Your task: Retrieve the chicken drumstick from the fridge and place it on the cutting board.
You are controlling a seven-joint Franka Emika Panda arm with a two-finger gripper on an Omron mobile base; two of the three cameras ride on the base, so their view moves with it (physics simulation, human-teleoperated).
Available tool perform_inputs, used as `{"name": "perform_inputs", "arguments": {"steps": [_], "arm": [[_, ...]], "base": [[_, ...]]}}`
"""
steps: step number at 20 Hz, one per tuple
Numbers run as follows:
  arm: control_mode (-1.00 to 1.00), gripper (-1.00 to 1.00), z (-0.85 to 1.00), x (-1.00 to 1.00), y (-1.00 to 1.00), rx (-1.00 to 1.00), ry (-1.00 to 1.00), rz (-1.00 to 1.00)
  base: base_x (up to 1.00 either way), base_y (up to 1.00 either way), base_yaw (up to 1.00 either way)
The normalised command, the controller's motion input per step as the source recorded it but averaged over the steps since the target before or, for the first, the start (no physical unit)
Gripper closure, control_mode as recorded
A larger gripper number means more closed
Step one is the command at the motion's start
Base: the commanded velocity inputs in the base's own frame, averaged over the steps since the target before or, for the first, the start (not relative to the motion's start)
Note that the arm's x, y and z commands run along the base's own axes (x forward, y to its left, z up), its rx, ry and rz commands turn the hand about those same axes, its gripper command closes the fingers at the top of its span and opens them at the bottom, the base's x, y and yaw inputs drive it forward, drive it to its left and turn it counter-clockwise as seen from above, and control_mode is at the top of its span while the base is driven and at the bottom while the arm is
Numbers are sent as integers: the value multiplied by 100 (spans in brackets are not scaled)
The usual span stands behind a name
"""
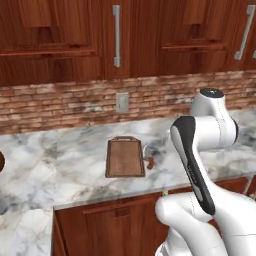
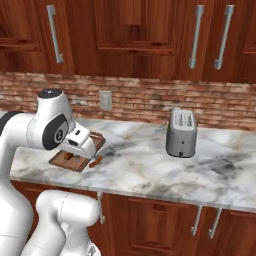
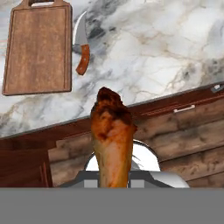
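Observation:
The chicken drumstick, orange-brown with a dark crisp tip, rises from the bottom of the hand view, and my gripper is shut on its thin end. In the right base view the drumstick pokes out below the white hand. The hand hangs over the counter's front edge, short of the cutting board and to its knife side. That cutting board lies bare on the marble counter with its handle tab toward the brick wall. The fridge is out of view.
A knife with a reddish-brown handle lies on the counter right beside the board. A silver toaster stands farther right. Wooden cabinets hang above the counter, and cabinet doors sit below its edge.

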Motion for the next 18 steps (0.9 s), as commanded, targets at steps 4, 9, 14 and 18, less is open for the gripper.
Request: {"name": "perform_inputs", "arguments": {"steps": [4, 9, 14, 18], "arm": [[100, 100, 0, 0, 0, 0, 0, 0], [100, 100, 0, 0, 0, 0, 0, 0], [100, 100, 0, 0, 0, 0, 0, 0], [-100, 100, -3, 5, -1, 0, -1, 3]], "base": [[49, 66, 14], [35, 58, 15], [7, 25, 2], [0, 1, 0]]}}
